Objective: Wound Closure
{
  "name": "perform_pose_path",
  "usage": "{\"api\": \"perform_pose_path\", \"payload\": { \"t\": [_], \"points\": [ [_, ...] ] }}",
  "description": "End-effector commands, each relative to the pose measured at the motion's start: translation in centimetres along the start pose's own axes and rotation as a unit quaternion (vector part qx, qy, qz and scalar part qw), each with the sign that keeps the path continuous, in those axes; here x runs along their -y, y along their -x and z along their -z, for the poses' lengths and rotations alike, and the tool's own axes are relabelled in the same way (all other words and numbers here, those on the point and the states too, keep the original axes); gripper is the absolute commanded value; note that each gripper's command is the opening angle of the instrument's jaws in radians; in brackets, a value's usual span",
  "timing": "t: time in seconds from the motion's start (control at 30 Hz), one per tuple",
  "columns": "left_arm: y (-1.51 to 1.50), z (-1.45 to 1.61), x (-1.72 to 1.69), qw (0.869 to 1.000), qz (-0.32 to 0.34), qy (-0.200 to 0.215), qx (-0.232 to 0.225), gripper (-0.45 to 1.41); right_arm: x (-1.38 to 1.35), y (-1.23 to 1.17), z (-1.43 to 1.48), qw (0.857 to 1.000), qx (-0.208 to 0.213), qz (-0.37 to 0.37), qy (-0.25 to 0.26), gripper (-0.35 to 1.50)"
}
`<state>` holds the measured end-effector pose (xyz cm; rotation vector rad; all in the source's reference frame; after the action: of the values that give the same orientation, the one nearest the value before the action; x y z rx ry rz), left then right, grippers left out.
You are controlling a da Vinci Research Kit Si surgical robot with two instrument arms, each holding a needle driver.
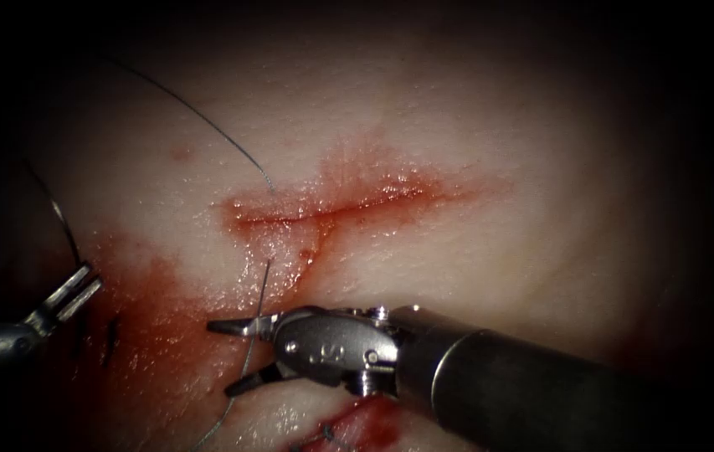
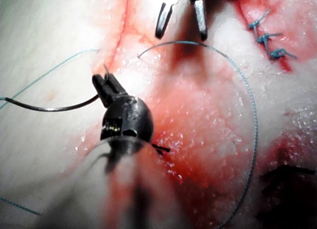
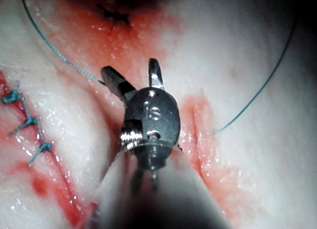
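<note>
The right hand [image 3: 132, 76], jaws apart, hovers over the tissue [image 3: 257, 50] beside thread [image 3: 59, 56].

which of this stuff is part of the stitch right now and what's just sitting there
In use:
- left tool, shut on the needle
- right tool, jaws open, holding nothing
- thread, running to the cut
- tissue

Lying about:
- finished blue stitches
- red fluid
</note>
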<state>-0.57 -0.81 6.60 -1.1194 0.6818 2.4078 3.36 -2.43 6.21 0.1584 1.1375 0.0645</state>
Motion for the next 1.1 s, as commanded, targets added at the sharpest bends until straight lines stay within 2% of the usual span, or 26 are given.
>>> {"api": "perform_pose_path", "payload": {
  "t": [0.03,0.1,0.23,0.53,0.73,0.87,0.9,0.93,0.97,1.0,1.1],
  "points": [
    [0.01,-0.09,0.00,1.000,-0.001,0.000,-0.001,-0.45,-0.22,0.09,-0.07,1.000,0.002,0.003,0.005,1.28],
    [0.01,-0.09,0.00,1.000,-0.001,0.000,-0.001,-0.45,-0.32,0.17,-0.07,1.000,0.007,0.013,0.008,1.30],
    [0.01,-0.09,0.00,1.000,-0.001,0.000,-0.001,-0.45,-0.53,0.48,-0.12,0.999,0.016,0.031,0.014,1.38],
    [0.02,-0.10,-0.01,1.000,-0.002,0.001,0.000,-0.45,-0.68,1.04,-0.27,0.998,0.024,0.055,-0.002,1.35],
    [0.02,-0.10,-0.02,1.000,-0.002,0.000,0.000,-0.45,-0.72,1.24,-0.42,0.998,0.027,0.055,0.003,1.28],
    [0.03,-0.11,-0.02,1.000,-0.002,0.000,-0.001,-0.45,-0.70,1.24,-0.56,0.999,0.021,0.041,0.006,1.03],
    [0.03,-0.11,-0.02,1.000,-0.003,0.001,0.000,-0.45,-0.69,1.23,-0.58,0.999,0.020,0.042,0.004,0.84],
    [0.03,-0.11,-0.02,1.000,-0.003,0.001,0.000,-0.45,-0.68,1.22,-0.60,0.999,0.018,0.039,0.001,0.49],
    [0.03,-0.11,-0.02,1.000,-0.003,0.001,0.000,-0.45,-0.67,1.21,-0.60,0.999,0.018,0.039,0.000,-0.15],
    [0.03,-0.11,-0.02,1.000,-0.003,0.000,0.000,-0.45,-0.66,1.20,-0.60,0.999,0.016,0.040,-0.003,-0.35],
    [0.03,-0.10,-0.03,1.000,-0.003,0.000,0.000,-0.45,-0.65,1.18,-0.55,0.999,0.010,0.042,-0.014,-0.35]
  ]
}}
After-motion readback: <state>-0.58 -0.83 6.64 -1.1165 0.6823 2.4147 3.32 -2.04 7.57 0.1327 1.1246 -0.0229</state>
